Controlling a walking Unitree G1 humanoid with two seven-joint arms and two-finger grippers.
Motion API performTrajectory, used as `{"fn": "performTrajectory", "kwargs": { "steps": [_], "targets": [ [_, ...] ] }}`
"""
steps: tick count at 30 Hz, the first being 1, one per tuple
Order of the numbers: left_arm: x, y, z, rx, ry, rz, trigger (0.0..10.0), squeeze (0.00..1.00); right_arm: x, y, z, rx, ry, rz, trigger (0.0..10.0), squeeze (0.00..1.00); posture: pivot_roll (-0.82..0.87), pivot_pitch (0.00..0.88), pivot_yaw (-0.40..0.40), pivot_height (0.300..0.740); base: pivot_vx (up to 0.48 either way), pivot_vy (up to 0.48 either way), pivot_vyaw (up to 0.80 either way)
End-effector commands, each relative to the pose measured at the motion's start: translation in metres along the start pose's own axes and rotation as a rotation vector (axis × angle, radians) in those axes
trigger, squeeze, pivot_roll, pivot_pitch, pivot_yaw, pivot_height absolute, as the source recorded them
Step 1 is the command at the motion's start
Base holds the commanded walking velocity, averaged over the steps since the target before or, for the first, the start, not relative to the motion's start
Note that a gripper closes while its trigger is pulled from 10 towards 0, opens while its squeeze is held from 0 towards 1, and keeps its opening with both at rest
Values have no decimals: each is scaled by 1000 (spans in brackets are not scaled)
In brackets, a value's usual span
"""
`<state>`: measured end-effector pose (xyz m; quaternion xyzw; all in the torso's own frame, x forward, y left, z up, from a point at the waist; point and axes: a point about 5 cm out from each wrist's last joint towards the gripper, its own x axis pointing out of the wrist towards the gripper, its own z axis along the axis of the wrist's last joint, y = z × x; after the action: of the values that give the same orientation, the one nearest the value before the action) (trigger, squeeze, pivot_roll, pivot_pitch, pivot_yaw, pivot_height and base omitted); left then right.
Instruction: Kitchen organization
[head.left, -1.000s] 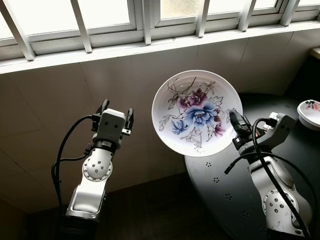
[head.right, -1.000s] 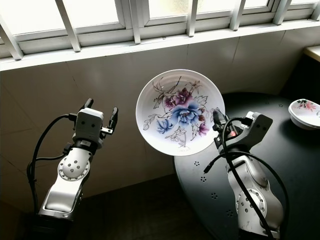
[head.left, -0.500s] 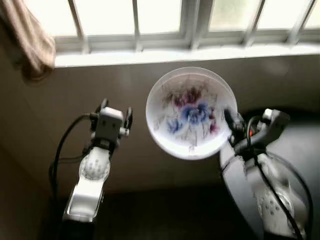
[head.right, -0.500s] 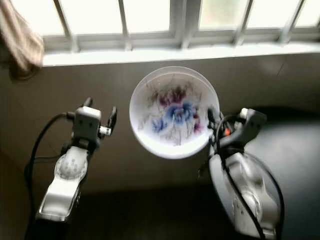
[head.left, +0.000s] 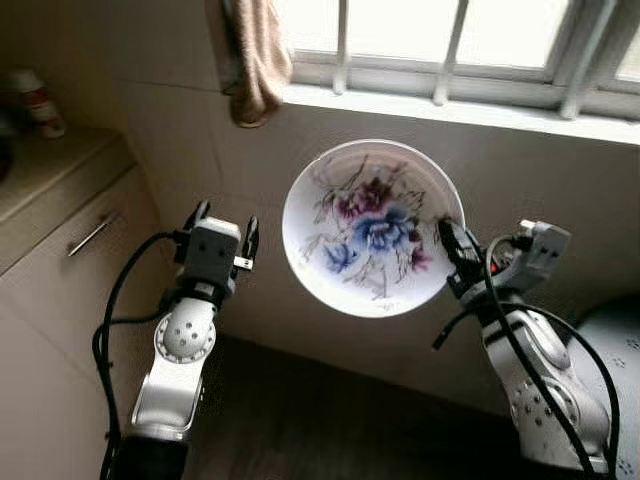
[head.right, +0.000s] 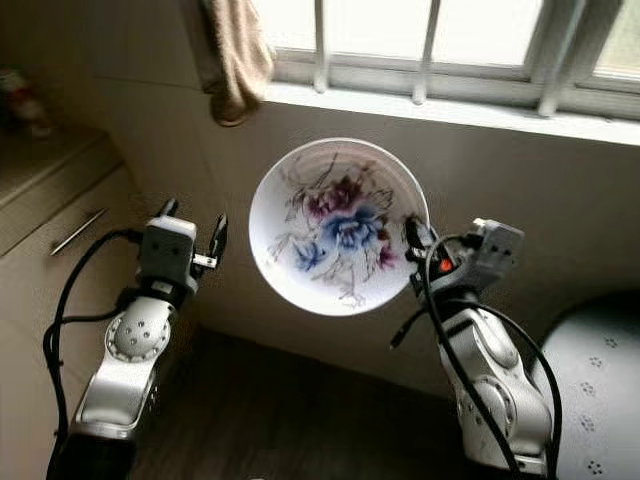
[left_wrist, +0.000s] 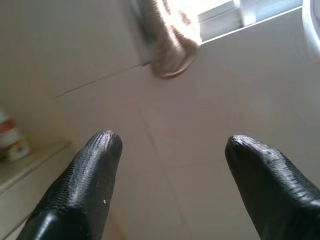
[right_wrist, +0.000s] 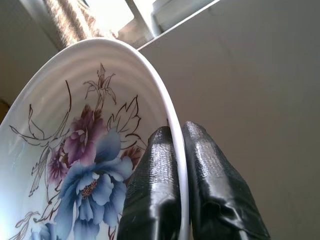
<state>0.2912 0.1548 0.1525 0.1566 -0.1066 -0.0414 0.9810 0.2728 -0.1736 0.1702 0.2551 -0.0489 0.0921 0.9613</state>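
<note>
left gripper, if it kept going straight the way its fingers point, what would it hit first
Probably the tiled wall below the window. The left gripper is open, with nothing between its fingers and the wall. The hanging towel sits higher, off that line. Depth is hard to judge.

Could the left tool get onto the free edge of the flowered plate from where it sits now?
Probably yes. The left tool is open and holds nothing, raised level with the plate, with only bare wall showing between them. The right tool grips the opposite rim, so the near edge is free.

arms: silver, round screwed joint plates | cables: black, looped | tool fingers (left_wrist: 90, 175): black, textured
</note>
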Motion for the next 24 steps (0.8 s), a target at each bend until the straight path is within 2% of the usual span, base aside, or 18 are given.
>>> {"fn": "performTrajectory", "kwargs": {
  "steps": [1,7,24],
  "targets": [
    [2,-3,5,4,-26,-9,10000,0,0,0,7,-12,-36,-3,0,0,0,0,-20,740,0,0,800],
    [2,-2,6,3,-34,-8,10000,0,1,-10,9,-31,-49,-70,0,0,1,0,-19,740,0,0,800],
    [1,-3,8,-4,-48,-11,10000,0,2,-11,8,-35,-56,-87,0,0,2,0,-16,740,0,0,800]
  ]
}}
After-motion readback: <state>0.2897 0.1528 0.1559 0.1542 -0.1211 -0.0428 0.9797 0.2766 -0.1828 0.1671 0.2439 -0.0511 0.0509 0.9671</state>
